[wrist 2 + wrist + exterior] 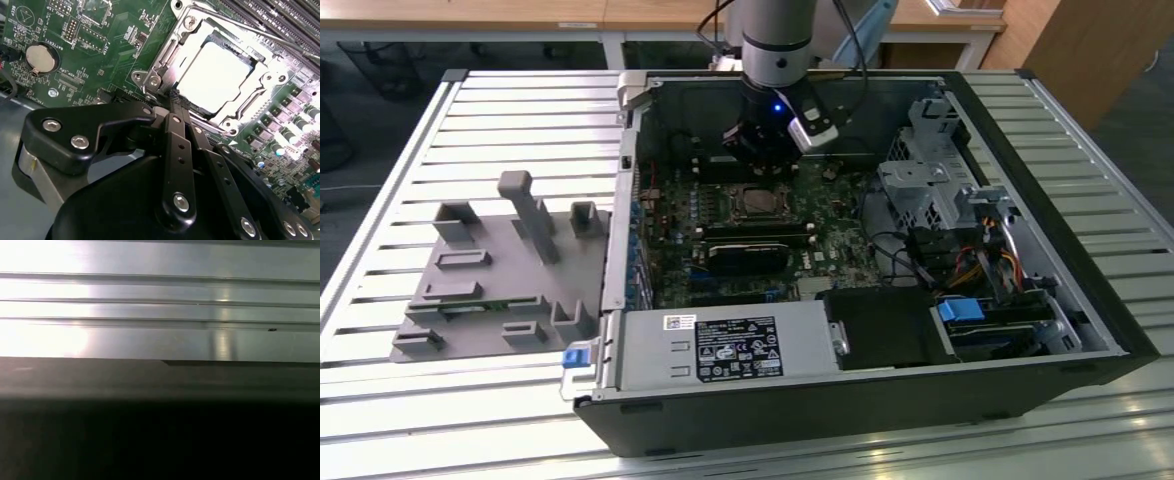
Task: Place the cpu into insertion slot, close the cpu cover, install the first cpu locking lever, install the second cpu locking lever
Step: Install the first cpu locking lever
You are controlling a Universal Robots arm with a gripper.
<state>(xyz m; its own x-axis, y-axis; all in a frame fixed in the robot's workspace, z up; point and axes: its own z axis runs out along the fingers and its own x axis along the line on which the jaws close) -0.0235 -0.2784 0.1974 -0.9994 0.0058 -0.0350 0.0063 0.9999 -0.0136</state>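
Gripper (174, 96), fingers pressed together and holding nothing, hovers at the edge of the insertion slot (220, 75) mid-motherboard, where the cpu (215, 77) sits under the closed cpu cover (167, 60): light, stiff, pin-fragile, edge-grip only.

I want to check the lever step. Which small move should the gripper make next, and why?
Probably a small push on the locking lever beside the socket. In the second wrist view the cpu sits under the closed cpu cover, and the gripper is shut at the frame's edge.
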